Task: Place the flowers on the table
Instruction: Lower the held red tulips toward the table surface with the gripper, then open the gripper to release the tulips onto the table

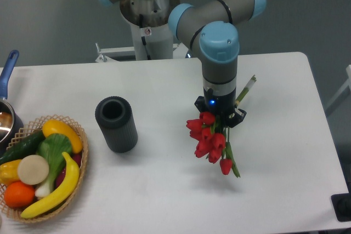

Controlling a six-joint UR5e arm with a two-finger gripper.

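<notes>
A bunch of red tulips [209, 141] with green stems hangs in my gripper [220, 120], at the right middle of the white table [164, 190]. The stems run up and to the right behind the gripper, with the pale stem ends [248, 89] sticking out past it. The red heads droop down and to the left, and a green leaf [232, 163] points downward. The gripper points straight down and is shut on the stems. Whether the lowest flower heads touch the table I cannot tell.
A dark grey ribbed cylinder vase [115, 124] stands upright left of the flowers. A wicker basket [73, 125] of fruit and vegetables sits at the front left. A pot with a blue handle [7, 69] is at the left edge.
</notes>
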